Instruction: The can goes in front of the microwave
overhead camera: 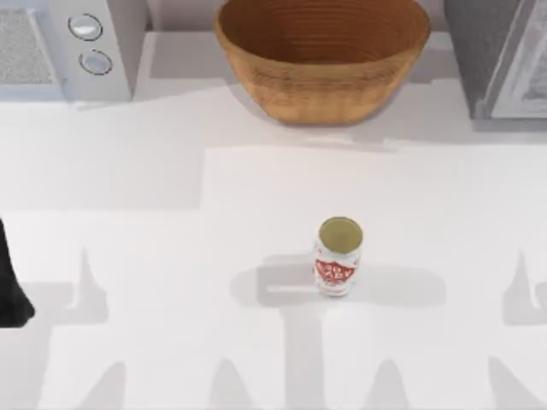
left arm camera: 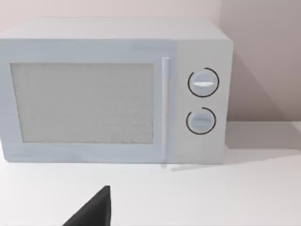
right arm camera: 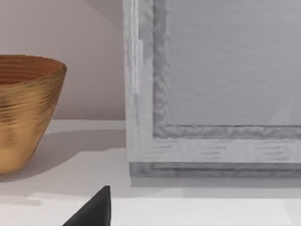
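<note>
The can (overhead camera: 338, 256) stands upright on the white table, a little right of centre, showing its white label, red lettering and dull gold top. Nothing touches it. The microwave (overhead camera: 73, 47) sits at the far left corner, and the left wrist view faces its front (left arm camera: 113, 94) with the two round dials and speckled window. A dark part of my left arm (overhead camera: 10, 290) shows at the table's left edge, far from the can. A dark tip of my left gripper (left arm camera: 96, 212) pokes into its wrist view. A dark tip of my right gripper (right arm camera: 96, 212) does the same in its own.
A large woven basket (overhead camera: 320, 55) stands at the far middle, between the microwave and a darker grey textured box (overhead camera: 500, 60) with a white-framed door (right arm camera: 211, 94) at the far right. Bare table (overhead camera: 128, 171) stretches in front of the microwave.
</note>
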You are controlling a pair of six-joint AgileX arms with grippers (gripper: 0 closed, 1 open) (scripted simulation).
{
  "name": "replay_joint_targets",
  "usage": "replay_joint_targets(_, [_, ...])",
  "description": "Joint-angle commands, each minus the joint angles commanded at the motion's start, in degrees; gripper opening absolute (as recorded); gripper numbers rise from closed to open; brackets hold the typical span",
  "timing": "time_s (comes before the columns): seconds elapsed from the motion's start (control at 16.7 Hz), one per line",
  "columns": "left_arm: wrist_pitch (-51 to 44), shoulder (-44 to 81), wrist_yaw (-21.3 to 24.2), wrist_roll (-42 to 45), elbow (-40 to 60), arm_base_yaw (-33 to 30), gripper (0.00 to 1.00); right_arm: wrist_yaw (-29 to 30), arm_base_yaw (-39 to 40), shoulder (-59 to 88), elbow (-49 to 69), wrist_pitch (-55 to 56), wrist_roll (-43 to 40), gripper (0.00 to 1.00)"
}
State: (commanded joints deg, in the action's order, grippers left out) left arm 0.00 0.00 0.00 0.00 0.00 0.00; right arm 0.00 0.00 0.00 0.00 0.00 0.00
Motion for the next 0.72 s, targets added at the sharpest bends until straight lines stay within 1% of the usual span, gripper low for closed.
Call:
replay_joint_targets(0.18, [-0.3,0.5,0.0,0.0,0.5,-0.2,1.00,0.0,0.0,0.0,0.0,0.0,0.0,1.00])
replay_joint_targets(0.36, [-3.2,5.1,0.0,0.0,5.0,-1.9,1.00,0.0,0.0,0.0,0.0,0.0,0.0,1.00])
replay_joint_targets(0.54, [-9.0,14.4,0.0,-0.1,13.9,-5.3,1.00,0.0,0.0,0.0,0.0,0.0,0.0,1.00])
replay_joint_targets(0.72, [-16.9,27.2,0.0,-0.2,26.0,-9.9,1.00,0.0,0.0,0.0,0.0,0.0,0.0,1.00])
